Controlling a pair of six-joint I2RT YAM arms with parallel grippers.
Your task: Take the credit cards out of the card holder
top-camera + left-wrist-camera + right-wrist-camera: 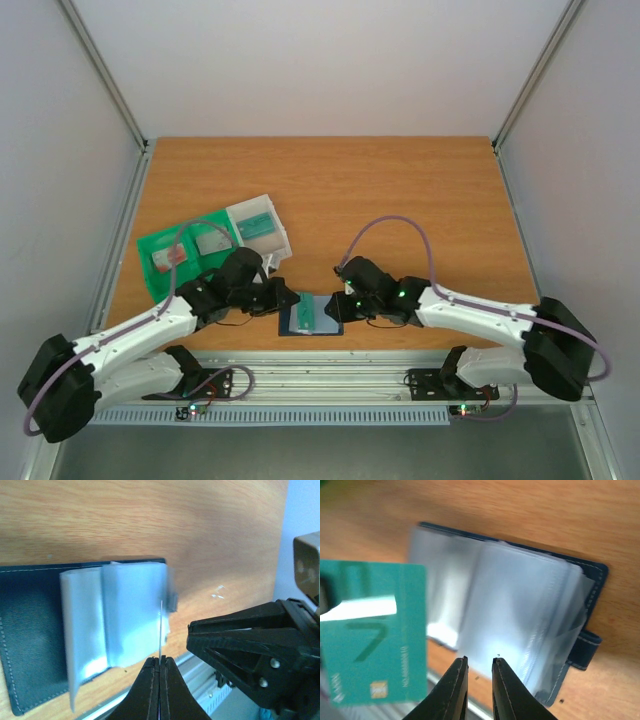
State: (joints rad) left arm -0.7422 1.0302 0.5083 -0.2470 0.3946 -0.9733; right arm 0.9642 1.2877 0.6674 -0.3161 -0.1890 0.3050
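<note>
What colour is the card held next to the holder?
Teal card, best seen in right wrist view.

my left wrist: card holder (30, 645) cut off at left edge | my right wrist: teal card (375, 635) blurred, cropped left | top: green bin (150, 245) contents too small

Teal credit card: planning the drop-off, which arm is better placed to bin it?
Left. The left fingers are shut on the teal credit card, and the green bin and white bin lie on its side.

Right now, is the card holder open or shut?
Open: the card holder lies spread flat, its clear sleeves fanned out.
</note>
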